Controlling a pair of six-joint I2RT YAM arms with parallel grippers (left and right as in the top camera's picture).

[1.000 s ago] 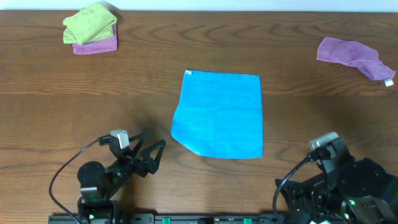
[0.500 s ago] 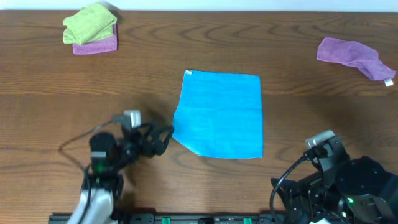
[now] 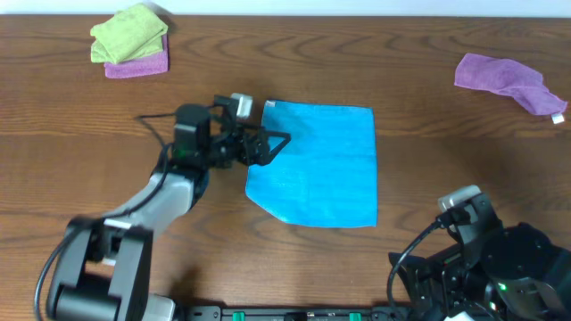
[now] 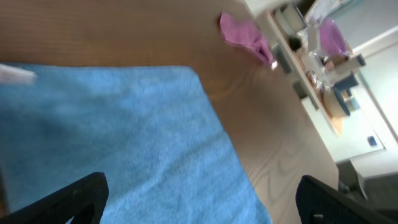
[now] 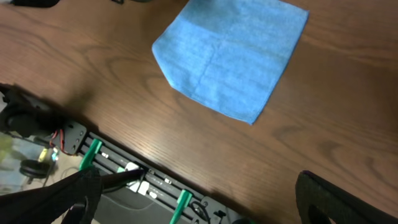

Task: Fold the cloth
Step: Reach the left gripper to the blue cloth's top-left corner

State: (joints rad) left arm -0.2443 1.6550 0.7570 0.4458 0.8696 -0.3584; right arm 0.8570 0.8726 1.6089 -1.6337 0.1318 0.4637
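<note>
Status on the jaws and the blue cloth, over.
Left jaws open, over the blue cloth at its left edge, holding nothing. Right jaws open, parked well short of it. Cloth spread flat, unfolded. Nothing lying on it.

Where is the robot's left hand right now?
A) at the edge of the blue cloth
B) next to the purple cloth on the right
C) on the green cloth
A: the left gripper, jaws open, is reaching over the left edge of the blue cloth, near its far corner.
</note>
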